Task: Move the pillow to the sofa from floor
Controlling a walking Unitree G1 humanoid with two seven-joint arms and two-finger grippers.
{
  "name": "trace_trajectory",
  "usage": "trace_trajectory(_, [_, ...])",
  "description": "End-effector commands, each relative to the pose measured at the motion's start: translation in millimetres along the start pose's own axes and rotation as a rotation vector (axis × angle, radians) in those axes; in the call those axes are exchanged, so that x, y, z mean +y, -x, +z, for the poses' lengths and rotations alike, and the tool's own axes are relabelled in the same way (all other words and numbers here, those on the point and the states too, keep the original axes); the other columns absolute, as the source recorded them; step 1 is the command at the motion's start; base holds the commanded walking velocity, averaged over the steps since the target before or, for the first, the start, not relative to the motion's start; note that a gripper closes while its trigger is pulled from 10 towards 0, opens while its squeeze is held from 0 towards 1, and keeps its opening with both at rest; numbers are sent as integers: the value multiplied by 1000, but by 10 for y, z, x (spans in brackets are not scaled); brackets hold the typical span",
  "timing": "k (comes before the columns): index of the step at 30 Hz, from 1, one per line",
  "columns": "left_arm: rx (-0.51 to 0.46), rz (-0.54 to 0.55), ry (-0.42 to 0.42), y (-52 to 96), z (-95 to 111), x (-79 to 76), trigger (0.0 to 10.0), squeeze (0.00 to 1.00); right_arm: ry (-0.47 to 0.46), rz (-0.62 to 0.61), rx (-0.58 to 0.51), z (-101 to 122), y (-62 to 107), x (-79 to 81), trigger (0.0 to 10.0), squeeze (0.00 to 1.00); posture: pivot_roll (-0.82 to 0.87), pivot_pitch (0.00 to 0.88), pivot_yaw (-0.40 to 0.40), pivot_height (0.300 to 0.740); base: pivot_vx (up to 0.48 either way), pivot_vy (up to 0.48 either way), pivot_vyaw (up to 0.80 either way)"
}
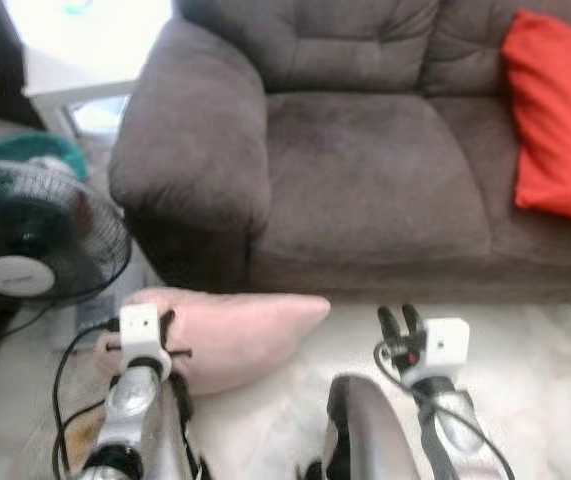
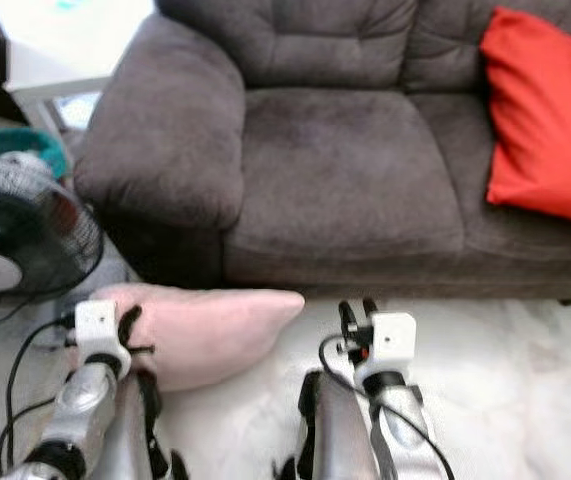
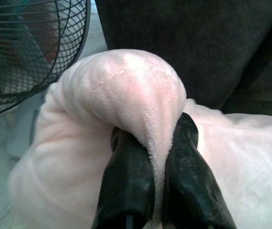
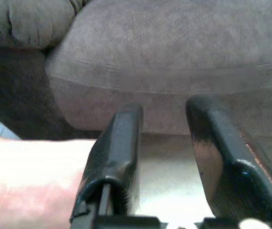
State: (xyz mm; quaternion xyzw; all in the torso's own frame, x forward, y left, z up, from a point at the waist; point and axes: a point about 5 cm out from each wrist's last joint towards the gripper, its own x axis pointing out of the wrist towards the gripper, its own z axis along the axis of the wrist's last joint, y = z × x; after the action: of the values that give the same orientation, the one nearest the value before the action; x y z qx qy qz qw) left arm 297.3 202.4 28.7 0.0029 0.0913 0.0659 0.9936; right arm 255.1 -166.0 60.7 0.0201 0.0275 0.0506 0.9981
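A pale pink pillow [image 1: 240,335] is held up off the white floor in front of the grey sofa [image 1: 365,170], below its left armrest. My left gripper [image 3: 152,140] is shut on a bunched fold of the pillow [image 3: 131,95] at its left end, the fabric pinched between both black fingers. My right gripper [image 1: 400,322] hovers open to the right of the pillow, near the sofa's front edge, with nothing between its fingers [image 4: 121,143].
A red cushion [image 1: 555,120] rests on the sofa's right seat. A black standing fan [image 1: 35,240] is at the left, close to the pillow. Black cables [image 1: 65,380] run along my left arm. White furniture [image 1: 75,60] stands behind the armrest.
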Motion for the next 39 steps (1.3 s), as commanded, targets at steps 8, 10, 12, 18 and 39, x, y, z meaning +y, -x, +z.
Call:
trace_trajectory(8, [-61, 1, -31, -22, 127, 73, 10000, 0, -21, -65, 66, -249, -41, -113, 10000, 0, 49, 70, -8, 480, -106, 0, 0])
trace_trajectory(10, [-74, -4, -40, -13, 142, 87, 10000, 0, -24, -70, 72, -274, -52, -112, 10000, 0, 50, 63, -2, 480, 0, 0, 0])
trace_trajectory(12, [-88, -7, -47, -5, 159, 102, 10000, 0, -27, -76, 74, -294, -56, -121, 10000, 0, 51, 58, 3, 480, 0, 0, 0])
trace_trajectory(18, [-117, -15, -60, 17, 194, 107, 10000, 0, -34, -86, 75, -360, -59, -164, 10000, 0, 52, 39, 14, 480, 0, 0, 0])
trace_trajectory(39, [-128, -28, -78, 23, 230, 62, 10000, 0, -50, -103, 79, -471, -101, -232, 10000, 0, 72, 43, 14, 514, 0, 0, 0])
